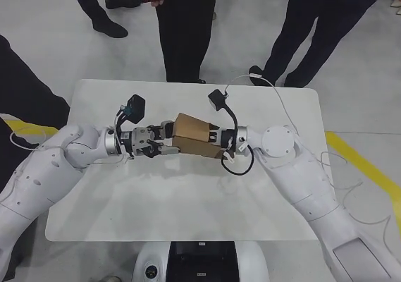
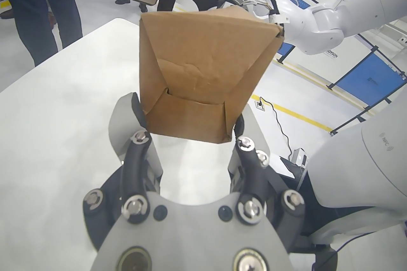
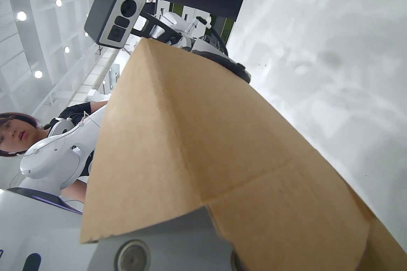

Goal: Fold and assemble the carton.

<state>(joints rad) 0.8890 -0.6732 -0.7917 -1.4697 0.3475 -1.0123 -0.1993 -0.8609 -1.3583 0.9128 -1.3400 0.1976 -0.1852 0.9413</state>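
Carton [image 2: 203, 69], one, in left jaws

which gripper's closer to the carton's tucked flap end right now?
Left. The left gripper has that tucked end of the carton between its fingers; the right gripper is at the carton's opposite end.

qty: carton [image 1: 193, 135] x1 | L pincer [image 2: 189, 118] + R pincer [image 1: 214, 141] = 2 | table [image 1: 115, 201] x1
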